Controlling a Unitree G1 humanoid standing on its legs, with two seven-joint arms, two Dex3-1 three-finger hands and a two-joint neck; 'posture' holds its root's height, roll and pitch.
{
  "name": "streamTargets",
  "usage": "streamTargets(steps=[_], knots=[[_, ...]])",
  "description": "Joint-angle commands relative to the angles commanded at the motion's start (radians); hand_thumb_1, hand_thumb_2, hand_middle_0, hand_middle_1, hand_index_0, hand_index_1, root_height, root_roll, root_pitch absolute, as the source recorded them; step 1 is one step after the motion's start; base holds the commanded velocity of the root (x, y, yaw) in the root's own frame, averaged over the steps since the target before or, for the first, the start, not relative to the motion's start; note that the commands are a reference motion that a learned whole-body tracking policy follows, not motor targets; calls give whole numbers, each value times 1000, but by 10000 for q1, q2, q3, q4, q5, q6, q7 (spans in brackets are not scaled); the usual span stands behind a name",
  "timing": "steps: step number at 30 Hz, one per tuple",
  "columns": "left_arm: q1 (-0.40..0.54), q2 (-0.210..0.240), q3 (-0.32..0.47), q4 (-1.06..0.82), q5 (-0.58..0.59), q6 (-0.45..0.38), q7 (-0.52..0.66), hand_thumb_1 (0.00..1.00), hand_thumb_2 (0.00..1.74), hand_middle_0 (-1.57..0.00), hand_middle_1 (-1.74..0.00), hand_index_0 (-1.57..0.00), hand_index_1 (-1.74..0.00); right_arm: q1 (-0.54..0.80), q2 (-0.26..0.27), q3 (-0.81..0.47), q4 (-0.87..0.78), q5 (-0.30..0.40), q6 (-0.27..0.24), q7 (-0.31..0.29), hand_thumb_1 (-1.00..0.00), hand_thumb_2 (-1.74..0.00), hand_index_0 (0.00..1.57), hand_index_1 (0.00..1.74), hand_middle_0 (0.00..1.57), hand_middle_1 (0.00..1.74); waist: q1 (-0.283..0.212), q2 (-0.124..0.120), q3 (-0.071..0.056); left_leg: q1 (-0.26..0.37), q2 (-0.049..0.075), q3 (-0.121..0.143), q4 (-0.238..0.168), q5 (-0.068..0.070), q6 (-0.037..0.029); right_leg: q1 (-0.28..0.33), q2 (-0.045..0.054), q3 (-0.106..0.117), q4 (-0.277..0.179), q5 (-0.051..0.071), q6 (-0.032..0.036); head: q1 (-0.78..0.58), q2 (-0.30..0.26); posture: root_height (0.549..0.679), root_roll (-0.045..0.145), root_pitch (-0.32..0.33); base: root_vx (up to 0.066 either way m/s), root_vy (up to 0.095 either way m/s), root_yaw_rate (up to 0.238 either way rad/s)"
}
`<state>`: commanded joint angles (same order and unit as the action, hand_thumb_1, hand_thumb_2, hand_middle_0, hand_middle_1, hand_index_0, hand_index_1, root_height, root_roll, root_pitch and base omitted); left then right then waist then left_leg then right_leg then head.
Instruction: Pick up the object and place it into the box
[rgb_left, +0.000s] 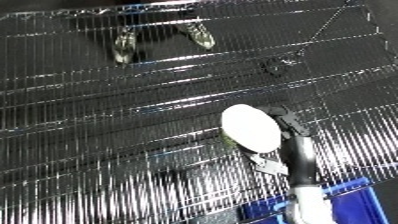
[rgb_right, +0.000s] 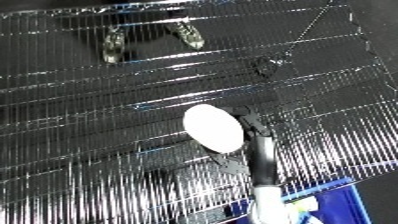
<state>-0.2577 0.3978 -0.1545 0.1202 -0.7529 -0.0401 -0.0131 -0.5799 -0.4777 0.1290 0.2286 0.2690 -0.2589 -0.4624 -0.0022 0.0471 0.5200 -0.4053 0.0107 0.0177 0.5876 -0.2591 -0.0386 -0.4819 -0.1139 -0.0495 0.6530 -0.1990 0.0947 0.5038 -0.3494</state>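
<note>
The work surface is a wire mesh (rgb_left: 107, 130) of shiny metal that fills nearly the whole view, its bars catching strong glare.

One forearm (rgb_left: 302, 165) enters from the near right edge and reaches toward the middle of the mesh. By its position it is the robot's right arm. At its far end the black right hand (rgb_left: 286, 122) sits directly against a white oval object (rgb_left: 250, 128), which is tilted, with its broad pale face turned toward the camera. The object covers most of the hand; dark finger parts show along the object's right rim and just beyond its far edge. Whether those fingers are curled round the object or merely lying against it cannot be told.

The object is right of centre, above the mesh and well short of the blue bin (rgb_right: 342, 205), whose rim shows only at the near right corner, beside the forearm.

The left hand appears in neither view.

Through the mesh at the far left, a pair of shoes (rgb_left: 124, 44) is visible below.
</note>
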Motion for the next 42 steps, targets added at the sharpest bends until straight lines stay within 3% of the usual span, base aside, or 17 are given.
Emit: streamTargets(steps=[4,10,20,28,35,42], knots=[[10,-1,76,45,-14,26,-63,1000,1740,-1570,-1740,-1570,-1740,318,-31,-289,-296,26,13,-98,-750,-1305,1178,1305,1178,1305,-240,-21,0,440,89,151,-235,34,-71,426,0,99,-433,112,22,189,0,653,42,54,-74,-1,-232],[32,-65,45,99,-97,-50,-134,1000,1740,-1570,-1740,-1570,-1740,911,-114,-628,-664,187,-25,-308,-750,-1305,1178,1305,1178,1305,-640,18,0,1054,214,468,-464,23,-168,1015,-92,277,-959,231,31,935,35,659,51,30,-66,38,-258],[267,-454,-98,242,-321,-404,-239,1000,1740,-1570,-1740,-1570,-1740,2187,-491,-1454,-906,535,-436,-413,-750,-1305,1178,1305,1178,1305,-1465,437,0,2201,376,1001,-868,-48,-287,1821,-339,673,-1489,252,72,2246,-42,664,69,-14,-9,110,-213],[485,-658,-96,410,-398,-596,-356,1000,1740,-1570,-1740,-1570,-1740,2917,-575,-1913,-937,677,-587,-379,-750,-1305,1178,1305,1178,1305,-1897,653,-48,2703,430,1249,-1046,-121,-311,2152,-390,850,-1689,227,93,3156,-419,665,74,-32,19,67,-104],[887,-947,-176,667,-392,-1004,-593,1000,1740,-1570,-1740,-1570,-1740,4553,-492,-2864,-673,1669,-1286,-106,-750,-1305,1178,1305,1178,1305,-2651,963,-344,3444,495,1731,-1501,-226,-277,2527,-410,1171,-2308,379,287,3669,-366,668,76,-36,22,93,-244],[797,-1102,-219,856,-410,-1114,-590,1000,1740,-1570,-1740,-1570,-1740,5058,-470,-3263,-249,2112,-1657,179,-750,-1305,1178,1305,1178,1305,-3055,1083,-434,3583,544,1973,-1475,-350,-248,2501,-364,1364,-2436,446,380,3851,-408,668,76,-33,5,40,-143]])
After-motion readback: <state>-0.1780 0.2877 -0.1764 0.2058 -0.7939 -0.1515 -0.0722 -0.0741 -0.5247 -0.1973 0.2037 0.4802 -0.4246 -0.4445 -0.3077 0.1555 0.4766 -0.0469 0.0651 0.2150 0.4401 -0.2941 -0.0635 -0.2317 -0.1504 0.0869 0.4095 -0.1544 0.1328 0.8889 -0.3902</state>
